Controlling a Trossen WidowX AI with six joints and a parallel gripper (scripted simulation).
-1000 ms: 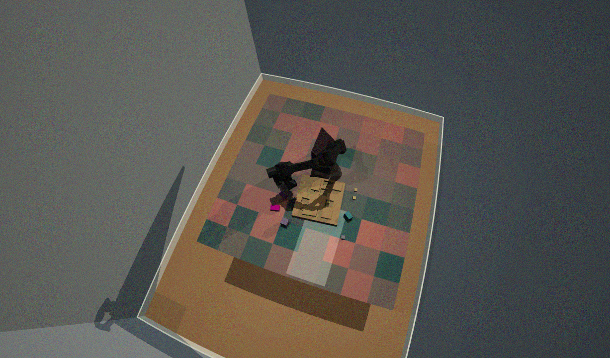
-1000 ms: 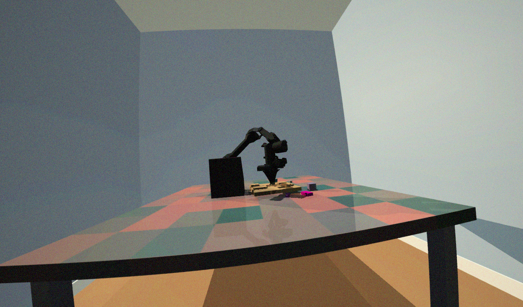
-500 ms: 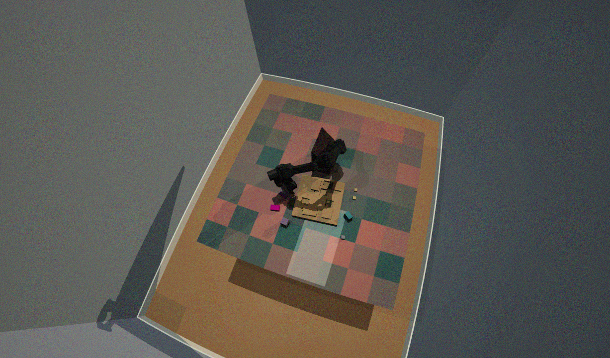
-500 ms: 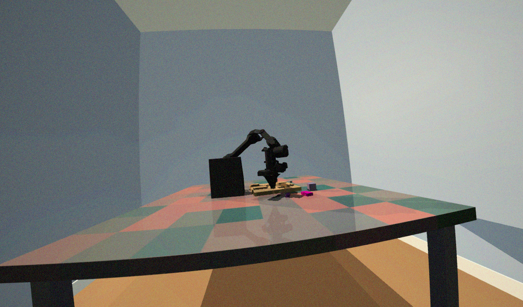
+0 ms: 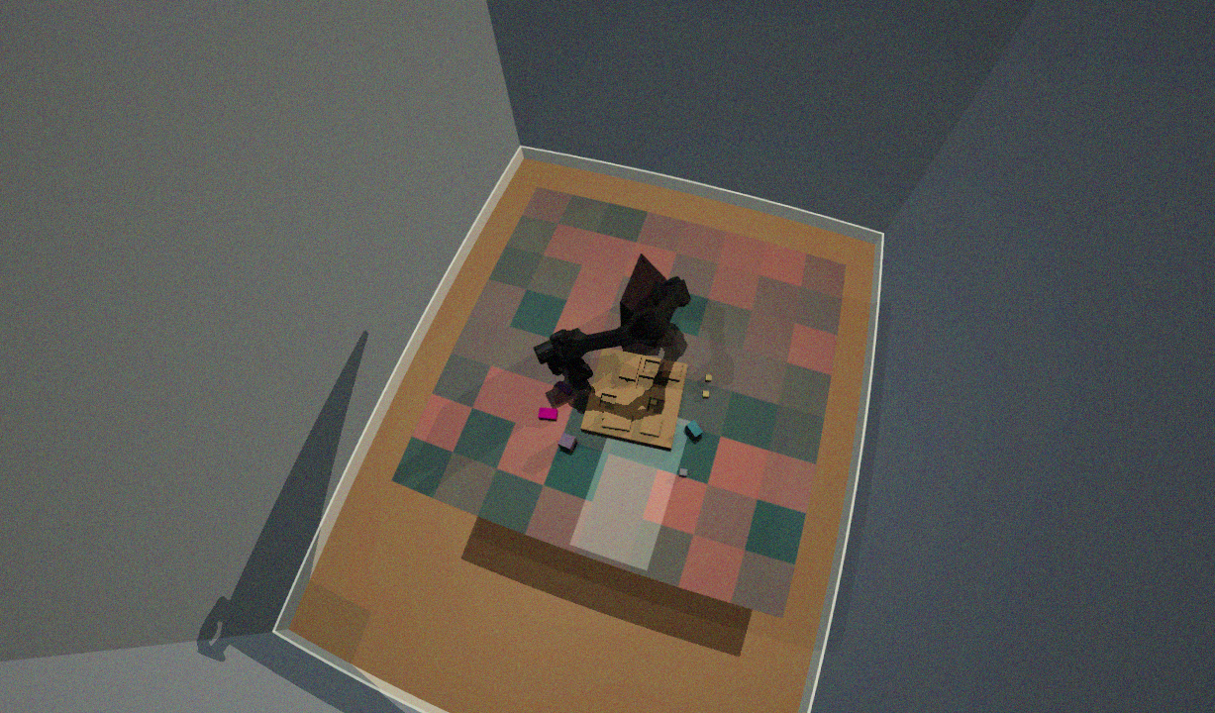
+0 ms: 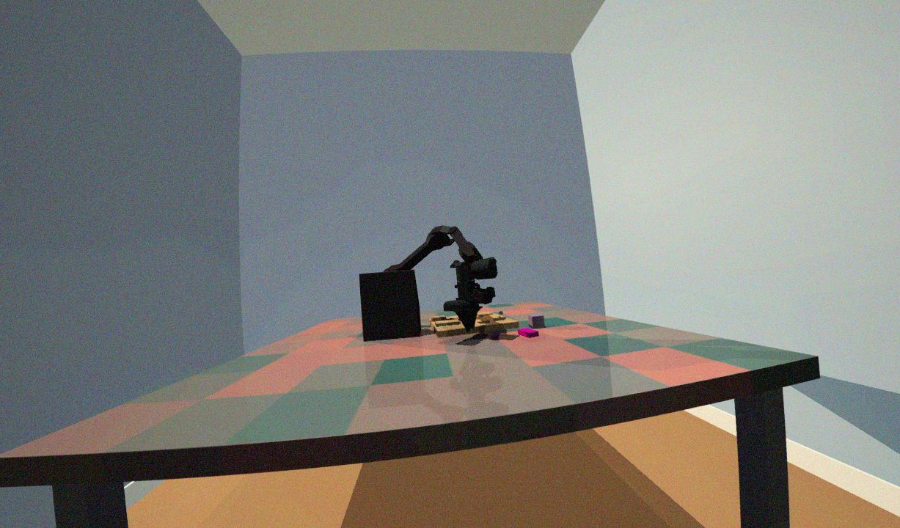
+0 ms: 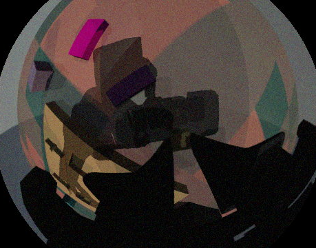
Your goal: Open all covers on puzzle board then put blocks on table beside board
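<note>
The wooden puzzle board (image 5: 592, 420) (image 6: 447, 331) (image 7: 54, 120) lies in front of the arm's base. Its raised covers and dark slots are partly in shadow, and I cannot tell each cover's state. My gripper (image 6: 468, 329) (image 7: 180, 140) is shut on a small dark yellowish block (image 7: 184, 138), low down beside the board's edge. A magenta block (image 5: 548, 414) (image 6: 528, 333) (image 7: 87, 39), a lilac block (image 5: 567, 443) (image 6: 536, 320) (image 7: 38, 77) and a dark purple block (image 6: 494, 334) (image 7: 131, 85) lie off the board on the gripper's side.
Across the board lie a teal block (image 5: 693, 431), a small grey block (image 5: 682, 472) and two small yellow blocks (image 5: 708, 378) (image 5: 705, 393). The black arm base (image 6: 390, 305) stands behind the board. The arm's shadow falls over the board and the table beside it.
</note>
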